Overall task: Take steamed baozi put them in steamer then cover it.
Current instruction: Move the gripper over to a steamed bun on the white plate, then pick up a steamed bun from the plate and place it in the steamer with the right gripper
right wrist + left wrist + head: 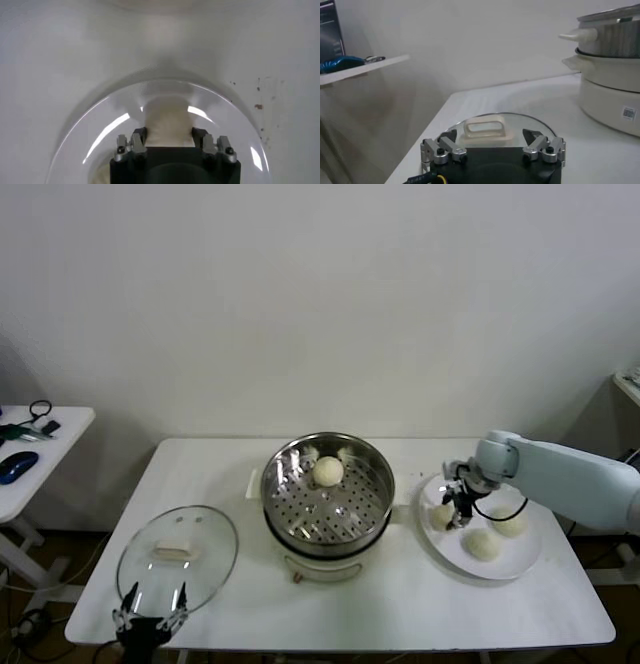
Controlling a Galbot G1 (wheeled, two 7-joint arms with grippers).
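Observation:
The shiny steamer (300,509) on its white pot base stands mid-table with one baozi (328,471) inside. Three more baozi lie on the white plate (515,568) to the right: one at the plate's left (440,515), one at the front (483,544), one at the right (511,521). My right gripper (456,512) is down on the plate, closing on the left baozi (167,120), its fingers (139,136) at both sides. The glass cover (205,569) with its beige handle (486,128) lies flat at front left. My left gripper (489,136) hovers open just before it, holding nothing.
A side table (40,454) with a blue mouse and scissors stands off to the left. The pot's side handle (577,35) juts toward the cover. The table's front edge runs close to the cover and my left gripper (150,621).

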